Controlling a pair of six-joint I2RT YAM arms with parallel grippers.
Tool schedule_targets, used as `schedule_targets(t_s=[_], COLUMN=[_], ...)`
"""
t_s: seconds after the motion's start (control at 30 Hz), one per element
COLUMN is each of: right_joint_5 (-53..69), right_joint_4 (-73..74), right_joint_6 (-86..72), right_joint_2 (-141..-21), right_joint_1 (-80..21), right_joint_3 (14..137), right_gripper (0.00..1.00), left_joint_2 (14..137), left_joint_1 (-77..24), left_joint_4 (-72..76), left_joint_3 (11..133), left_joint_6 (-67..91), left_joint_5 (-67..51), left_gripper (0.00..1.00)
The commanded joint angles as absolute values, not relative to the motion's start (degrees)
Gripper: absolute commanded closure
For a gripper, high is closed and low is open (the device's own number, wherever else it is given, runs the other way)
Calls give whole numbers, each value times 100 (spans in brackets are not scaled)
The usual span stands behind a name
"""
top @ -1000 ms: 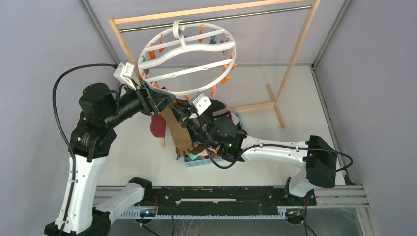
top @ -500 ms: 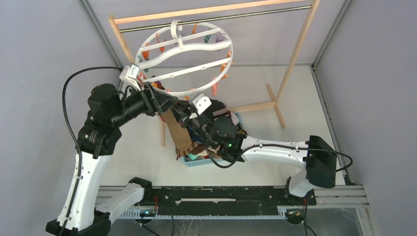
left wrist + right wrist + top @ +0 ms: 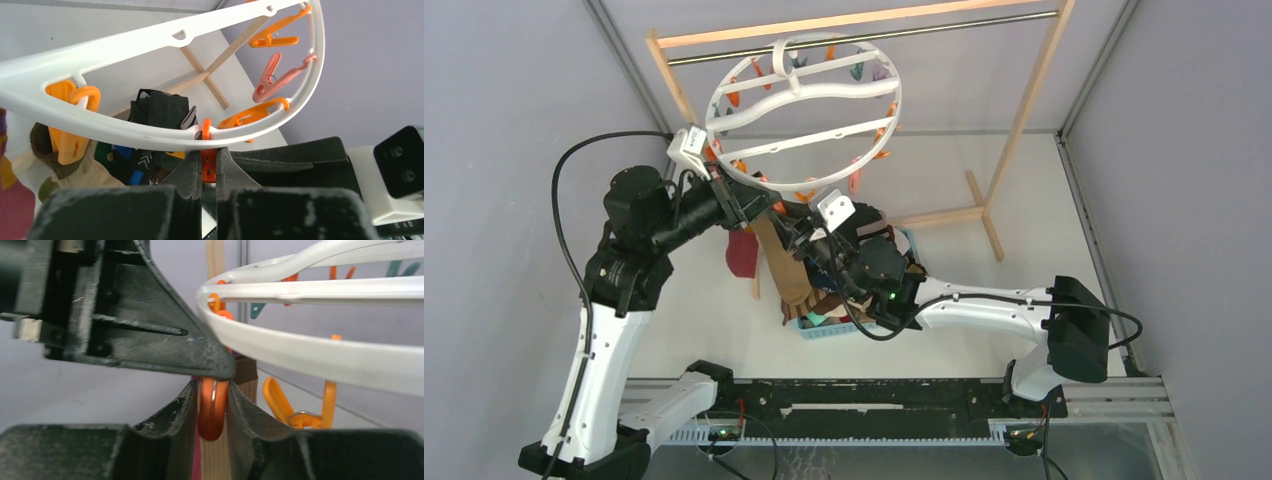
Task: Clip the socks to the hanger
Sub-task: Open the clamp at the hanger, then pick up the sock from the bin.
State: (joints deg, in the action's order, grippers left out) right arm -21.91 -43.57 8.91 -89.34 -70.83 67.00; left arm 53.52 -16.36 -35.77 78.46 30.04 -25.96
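Under the white hanger's [image 3: 150, 131] near rim, the left gripper [image 3: 209, 169] pinches a dangling orange clothespin [image 3: 207, 161], and the right gripper [image 3: 213, 402] squeezes seemingly the same clothespin just below.

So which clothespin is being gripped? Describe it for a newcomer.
Find the white ring hanger on the wooden rack. On its near rim hangs an orange clothespin, the only one pinched in the left gripper; the pins beside it hang free.

Both arms high, left pincer [image 3: 209, 156] and right pincer [image 3: 212, 390] each tight on an orange clothespin [image 3: 212, 421]
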Motion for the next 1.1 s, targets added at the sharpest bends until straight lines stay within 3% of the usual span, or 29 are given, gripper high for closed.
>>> schedule_targets(t_s=[0.0, 0.1, 0.17, 0.2, 0.33, 0.4, 0.53, 0.67, 0.83, 1.07], right_joint_5=[-2012, -2146, -2074, -2061, -3104, -3683, -2941, -1926, -1426, -1940], right_joint_4=[-4314, -3759, -3078, -2680, -1581, -338, 1155, 2020, 1540, -306], right_joint_6=[868, 584, 277, 156, -865, -2039, -2503, -2780, -2417, -2614], right_joint_2=[-8451, -7909, -7434, -7176, -6268, -5868, -5141, -4942, -5255, -6055], right_joint_1=[-7321, -7313, -7275, -7257, -7276, -7168, -6615, -5775, -5150, -5305], right_joint_3=[6620, 6330, 6123, 6011, 5456, 5424, 5045, 4986, 4886, 4632], right_gripper=[57, 32, 3, 1, 0, 0, 1, 10, 26, 28], left_joint_2=[5408, 5420, 5459, 5487, 5587, 5622, 5660, 5660, 5643, 5645], left_joint_1=[-1591, -1591, -1591, -1592, -1591, -1591, -1593, -1591, -1591, -1591], left_joint_4=[-3352, -3494, -3628, -3698, -3835, -3853, -3985, -4086, -4120, -4210], left_joint_3=[8059, 8108, 8187, 8229, 8364, 8420, 8591, 8706, 8754, 8772], left_joint_6=[3008, 2927, 2842, 2795, 2675, 2647, 2520, 2434, 2398, 2299], left_joint_5=[-2483, -2580, -2659, -2689, -2871, -2980, -3063, -3004, -2963, -2932], left_gripper=[100, 100, 100, 100, 100, 100, 100, 100, 100, 100])
